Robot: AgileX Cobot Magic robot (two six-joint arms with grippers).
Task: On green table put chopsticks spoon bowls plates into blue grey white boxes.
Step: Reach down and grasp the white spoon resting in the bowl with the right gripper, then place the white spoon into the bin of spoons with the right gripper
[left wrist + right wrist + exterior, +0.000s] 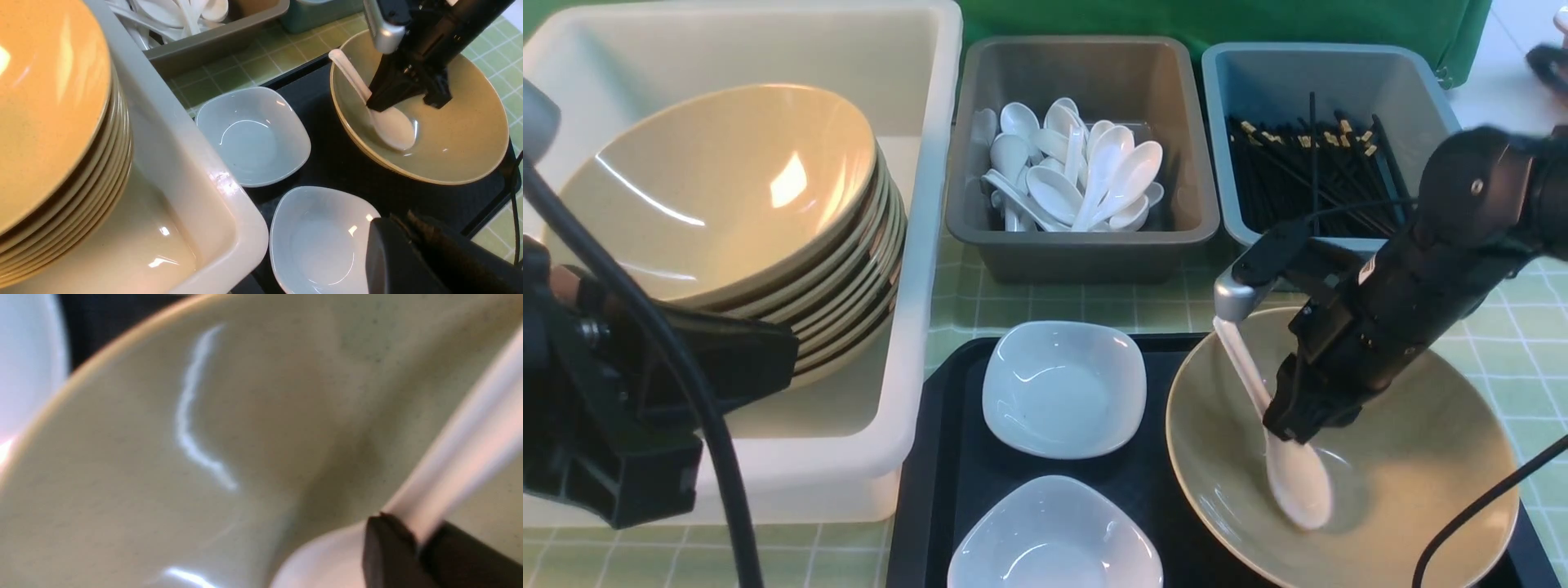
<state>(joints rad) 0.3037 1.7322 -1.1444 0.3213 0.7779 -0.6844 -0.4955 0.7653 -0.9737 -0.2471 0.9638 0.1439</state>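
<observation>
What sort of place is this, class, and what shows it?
Probably a tableware-sorting station, perhaps a test setup: tan bowls stacked in a white tub, white soup spoons in a grey tub, black chopsticks in a blue tub, white dishes on a black tray.

Green table [1094, 310] carries 3 boxes [1086, 245] and black tray [939, 490].
</observation>
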